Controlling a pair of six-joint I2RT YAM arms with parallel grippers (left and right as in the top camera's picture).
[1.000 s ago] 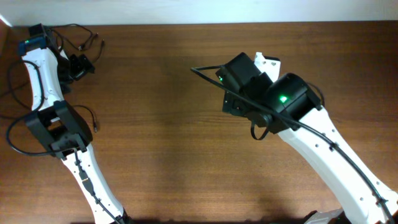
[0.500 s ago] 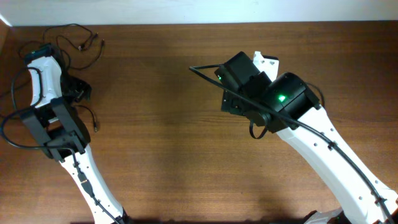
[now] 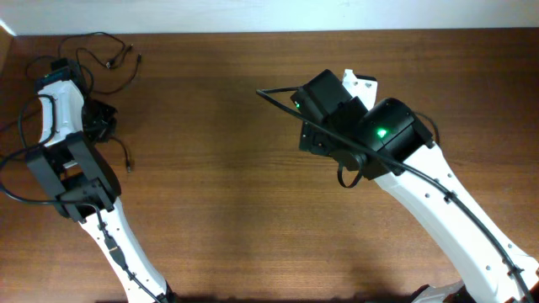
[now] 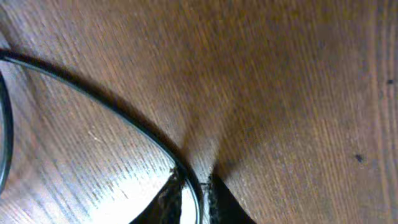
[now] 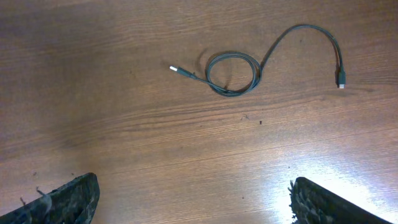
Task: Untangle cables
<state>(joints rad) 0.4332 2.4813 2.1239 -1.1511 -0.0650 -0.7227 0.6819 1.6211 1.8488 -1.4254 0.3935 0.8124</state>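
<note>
Left gripper [image 4: 196, 205] is down low at the surface [image 3: 219, 210], jaws set to a narrow slot with one thin black strand [image 4: 124, 113] running straight between the fingertips [image 4: 161, 202]. Slivers of wood show either side of it, so can't tell if it's pinched or just straddled. The strand runs off up and left across the wrist view, and a second strand [image 4: 3, 137] curves at that view's left edge. From overhead this gripper sits at the far left of the surface, just near of the cables [image 3: 108, 59]. They lie as a loose tangle of thin black loops in the far left corner, partly under the white left arm [image 3: 55, 101]. One line trails nearer from the gripper and ends in a small plug [image 3: 128, 166] on bare wood, just right of the arm

Right gripper [image 5: 199, 208] is wide open, nothing between the fingertips [image 5: 65, 199], held above the surface. Below it in the wrist view a single cable [image 5: 231, 92] lies well apart from the tangle. It has one small coil, a light-tipped plug [image 5: 178, 70] poking left, and the other tail arcing right to a second plug [image 5: 341, 81]. It lies flat on the wood, touching nothing else. From overhead the right arm [image 3: 404, 160] reaches in from near right toward the middle, green light on, and covers that cable
</note>
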